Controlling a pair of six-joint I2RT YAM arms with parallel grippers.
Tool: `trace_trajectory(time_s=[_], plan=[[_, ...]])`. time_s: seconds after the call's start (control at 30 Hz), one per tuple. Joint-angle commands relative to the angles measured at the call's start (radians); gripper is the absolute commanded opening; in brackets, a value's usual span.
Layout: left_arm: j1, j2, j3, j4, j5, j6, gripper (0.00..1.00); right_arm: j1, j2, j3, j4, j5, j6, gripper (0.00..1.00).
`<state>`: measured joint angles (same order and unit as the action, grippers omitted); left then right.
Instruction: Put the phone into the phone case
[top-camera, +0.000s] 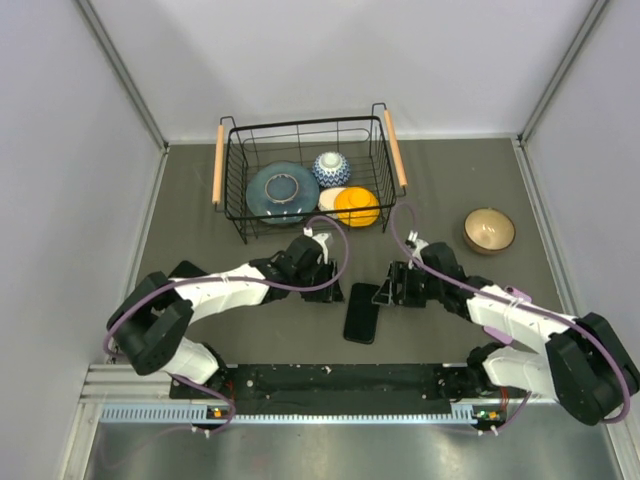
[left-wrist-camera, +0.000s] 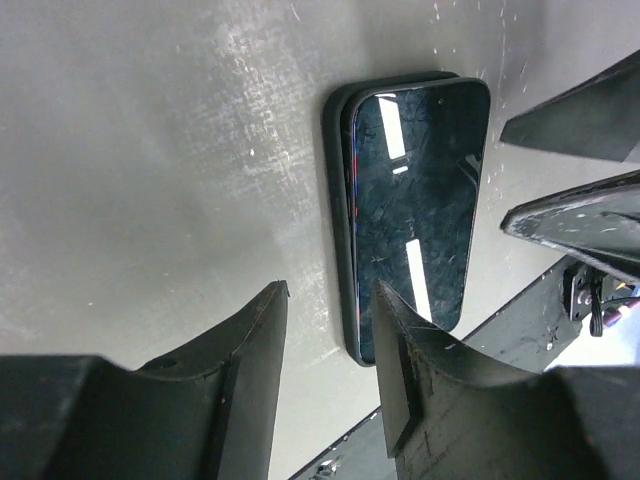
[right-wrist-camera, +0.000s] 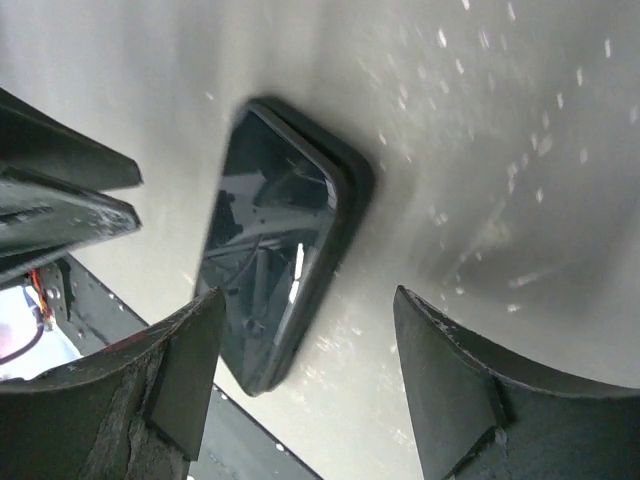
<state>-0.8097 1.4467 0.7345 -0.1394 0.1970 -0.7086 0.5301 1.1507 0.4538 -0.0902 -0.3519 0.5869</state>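
- The phone (left-wrist-camera: 415, 210) lies face up on the phone case (left-wrist-camera: 334, 200), and its glossy face reflects strips of light.
- The case's matte rim shows along one long side and one end of the phone. The phone sits shifted toward the other long side, and in the right wrist view it looks slightly tilted. I cannot tell whether it is seated fully in the shell.
- The pair rests on the grey tabletop (top-camera: 190, 220), near the front edge and midway between the two arms.
- The left hand (left-wrist-camera: 330, 295) is low over the tabletop with its fingers apart and gripping nothing. One end of the phone and case lies just ahead of the gap.
- The right hand (right-wrist-camera: 308, 298) faces the stack from the other side. Its fingers are also spread wide and empty, with one fingertip at the phone's right edge.
- Further back stands a wire basket (top-camera: 300, 125) with wooden handles. It holds a blue plate (top-camera: 282, 190), a patterned bowl (top-camera: 331, 167) and an orange piece (top-camera: 357, 205).
- A tan bowl (top-camera: 489, 231) sits apart to the right.
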Motion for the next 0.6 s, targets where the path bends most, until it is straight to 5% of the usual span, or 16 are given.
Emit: trace_trajectory(time_s=[0.0, 0.57], plan=[[0.001, 0.056, 0.016, 0.095, 0.061, -0.012, 0.45, 0.007, -0.048, -0.102, 0.095, -0.004, 0.112, 0.66], [-0.002, 0.178, 0.017, 0.179, 0.151, -0.019, 0.45, 0.162, -0.068, -0.192, 0.245, 0.18, 0.294, 0.66]])
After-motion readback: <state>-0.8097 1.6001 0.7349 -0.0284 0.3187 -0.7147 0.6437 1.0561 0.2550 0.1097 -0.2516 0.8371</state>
